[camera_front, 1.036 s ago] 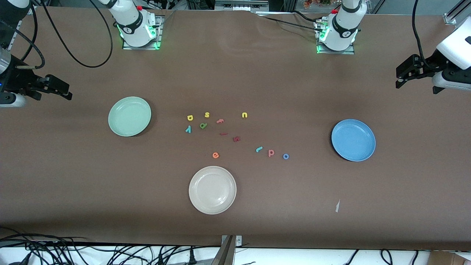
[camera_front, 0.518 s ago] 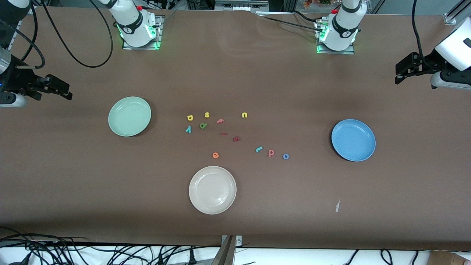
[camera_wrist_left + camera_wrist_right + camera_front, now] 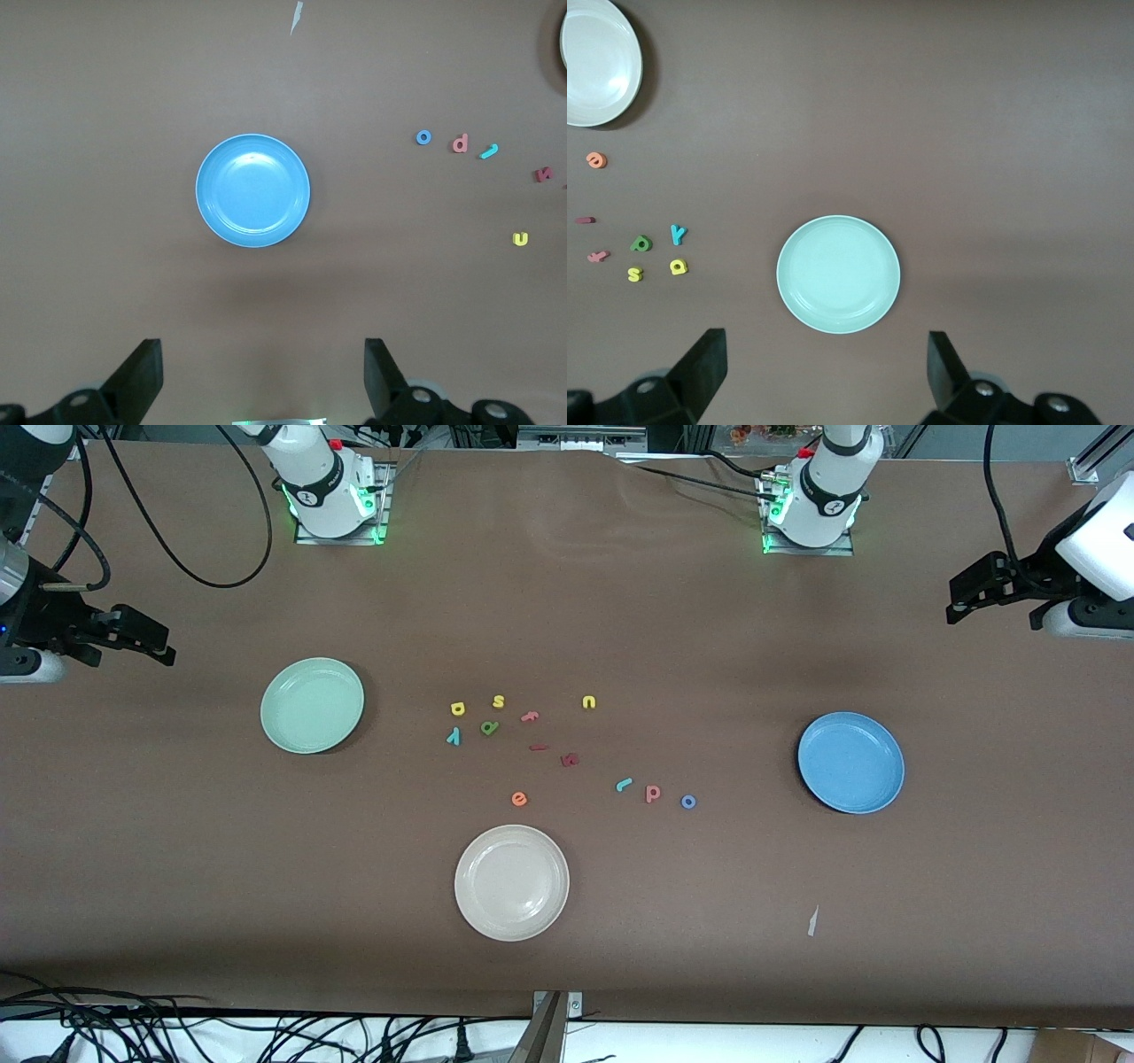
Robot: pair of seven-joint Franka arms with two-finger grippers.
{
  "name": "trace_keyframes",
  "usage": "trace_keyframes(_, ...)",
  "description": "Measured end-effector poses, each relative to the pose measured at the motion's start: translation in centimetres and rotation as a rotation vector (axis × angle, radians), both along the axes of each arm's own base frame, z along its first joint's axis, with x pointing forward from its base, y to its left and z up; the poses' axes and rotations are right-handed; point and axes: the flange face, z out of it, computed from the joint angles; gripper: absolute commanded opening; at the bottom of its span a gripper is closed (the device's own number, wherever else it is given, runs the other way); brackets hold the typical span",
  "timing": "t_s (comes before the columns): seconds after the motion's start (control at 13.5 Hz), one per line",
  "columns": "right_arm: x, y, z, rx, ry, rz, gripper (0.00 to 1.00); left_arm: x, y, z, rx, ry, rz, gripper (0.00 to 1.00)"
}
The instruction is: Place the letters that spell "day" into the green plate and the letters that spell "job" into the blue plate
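Note:
The yellow "d" point(image 3: 457, 708), green "a" point(image 3: 489, 728) and teal "y" point(image 3: 454, 736) lie together mid-table, toward the green plate point(image 3: 312, 705). The teal "j" point(image 3: 624, 784), salmon "b" point(image 3: 653, 793) and blue "o" point(image 3: 688, 802) lie in a row toward the blue plate point(image 3: 850, 762). Both plates hold nothing. My left gripper point(image 3: 955, 602) hangs open at the left arm's end, looking down on the blue plate point(image 3: 253, 190). My right gripper point(image 3: 164, 646) hangs open at the right arm's end, above the table beside the green plate point(image 3: 838, 274).
A cream plate point(image 3: 511, 882) sits nearer the front camera than the letters. Other letters lie among them: yellow "s" point(image 3: 498, 701), pink "f" point(image 3: 530, 716), yellow "u" point(image 3: 589, 702), orange "e" point(image 3: 519, 799), two dark red pieces point(image 3: 570, 760). A paper scrap point(image 3: 811, 921) lies near the front edge.
The left gripper has drifted slightly toward the robots' bases. The right arm, the plates and the letters have not moved.

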Motion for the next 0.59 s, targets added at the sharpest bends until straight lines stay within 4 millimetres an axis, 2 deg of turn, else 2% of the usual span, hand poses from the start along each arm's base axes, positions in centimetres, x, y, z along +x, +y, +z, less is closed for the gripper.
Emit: trace_keyframes(0.59,-0.01,0.03,-0.01,0.000,0.001,0.001,1.00,0.24,0.06,-0.42,0.000,0.008,0.002,1.00)
